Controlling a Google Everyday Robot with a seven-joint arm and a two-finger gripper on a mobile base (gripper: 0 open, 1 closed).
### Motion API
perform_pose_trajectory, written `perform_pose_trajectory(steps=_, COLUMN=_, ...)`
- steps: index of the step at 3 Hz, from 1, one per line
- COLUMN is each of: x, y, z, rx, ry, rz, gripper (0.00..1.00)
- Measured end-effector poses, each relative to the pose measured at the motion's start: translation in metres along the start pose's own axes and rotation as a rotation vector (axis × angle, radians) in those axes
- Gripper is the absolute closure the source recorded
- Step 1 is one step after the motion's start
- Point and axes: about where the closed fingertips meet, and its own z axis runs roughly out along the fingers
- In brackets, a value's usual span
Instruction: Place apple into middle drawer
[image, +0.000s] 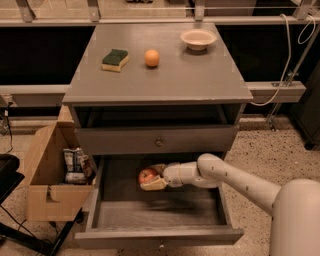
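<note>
The red apple (147, 175) is inside the open middle drawer (160, 236), up off its floor, just under the closed drawer panel above. My gripper (154, 177) reaches in from the right, with one pale finger (151, 186) below the apple and the other above it. It is opening around the apple. My white arm (235, 180) crosses the drawer's right side wall. The part of the drawer floor under the gripper is hidden.
The cabinet top (200, 75) holds a small orange fruit (152, 57), a green and yellow sponge (115, 59) and a pale bowl (198, 38). A closed drawer with a dark knob (158, 142) sits above the open one. A cardboard box (47, 200) with packets stands at the left.
</note>
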Motion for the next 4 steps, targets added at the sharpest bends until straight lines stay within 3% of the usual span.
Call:
perform_pose_trajectory(steps=1, x=-0.055, y=0.004, z=-0.027, rx=0.059, ry=0.067, rz=-0.055, gripper=0.37)
perform_pose_trajectory(steps=2, x=-0.079, y=0.004, z=-0.034, rx=0.07, ry=0.07, rz=-0.091, gripper=0.14)
perform_pose_trajectory(steps=3, x=-0.075, y=0.005, z=-0.031, rx=0.063, ry=0.068, rz=-0.086, gripper=0.0)
perform_pose_trajectory(steps=4, x=-0.075, y=0.006, z=-0.031, rx=0.063, ry=0.068, rz=-0.086, gripper=0.0)
